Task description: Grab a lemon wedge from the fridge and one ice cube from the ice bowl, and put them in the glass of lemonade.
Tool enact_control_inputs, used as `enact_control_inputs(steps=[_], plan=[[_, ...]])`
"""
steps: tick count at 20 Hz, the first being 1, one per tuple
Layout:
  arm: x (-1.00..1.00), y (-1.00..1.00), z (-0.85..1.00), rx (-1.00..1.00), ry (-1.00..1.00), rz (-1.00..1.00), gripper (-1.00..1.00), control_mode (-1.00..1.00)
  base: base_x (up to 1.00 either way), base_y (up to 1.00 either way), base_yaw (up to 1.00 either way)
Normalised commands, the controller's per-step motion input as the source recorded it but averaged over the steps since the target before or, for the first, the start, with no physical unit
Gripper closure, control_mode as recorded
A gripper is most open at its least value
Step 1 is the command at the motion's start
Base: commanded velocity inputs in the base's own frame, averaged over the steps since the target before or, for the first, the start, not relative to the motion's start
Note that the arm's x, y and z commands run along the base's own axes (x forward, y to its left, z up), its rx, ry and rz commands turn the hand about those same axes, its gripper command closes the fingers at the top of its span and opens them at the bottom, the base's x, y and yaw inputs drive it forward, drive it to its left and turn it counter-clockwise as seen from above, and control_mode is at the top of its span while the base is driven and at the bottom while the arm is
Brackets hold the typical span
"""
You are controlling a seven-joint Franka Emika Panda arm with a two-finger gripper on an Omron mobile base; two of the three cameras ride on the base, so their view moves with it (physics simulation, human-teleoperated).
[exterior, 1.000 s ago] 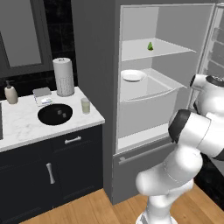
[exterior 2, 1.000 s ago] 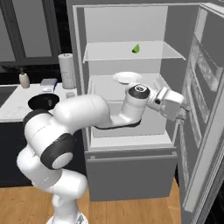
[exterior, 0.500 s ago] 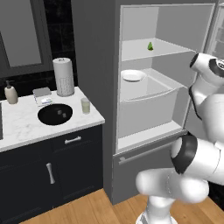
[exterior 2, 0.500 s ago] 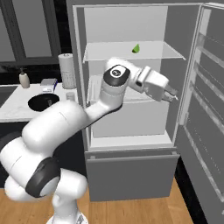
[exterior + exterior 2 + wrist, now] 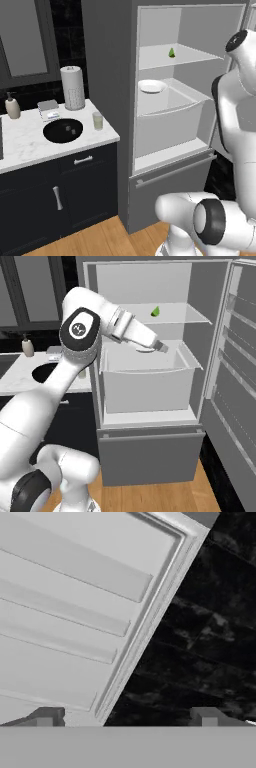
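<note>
fridge (image 5: 110, 75) door open | lemon wedge (image 5: 171, 52) untouched on upper shelf | gripper (image 5: 163, 348) fingers spread, empty, below shelf | ice bowl (image 5: 63, 130), glass of lemonade (image 5: 98, 120) on counter | nothing delivered yet

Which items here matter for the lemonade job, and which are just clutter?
Job: lemon wedge, fridge, ice bowl, glass, gripper (open, empty).
Clutter: white plate, paper-towel roll, soap bottle, drawer.

Glossy white arm (image 5: 45, 406), seemingly black joints
</note>
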Motion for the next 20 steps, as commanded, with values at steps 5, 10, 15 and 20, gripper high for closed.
enact_control_inputs(steps=[5, 10, 15, 20], plan=[[-0.35, 0.97, 0.4, 0.38, -0.4, 0.12, -1.0, -1.0, 0.0, 0.0, 0.0], [-0.35, 0.87, 0.04, 0.47, -0.38, 0.17, -1.0, -1.0, 0.0, 0.0, 0.0], [-0.24, 0.89, -0.01, 0.37, -0.24, 0.34, -1.0, -1.0, 0.0, 0.0, 0.0], [-0.12, 0.79, -0.1, 0.2, -0.23, 0.55, -1.0, -1.0, 0.0, 0.0, 0.0]])
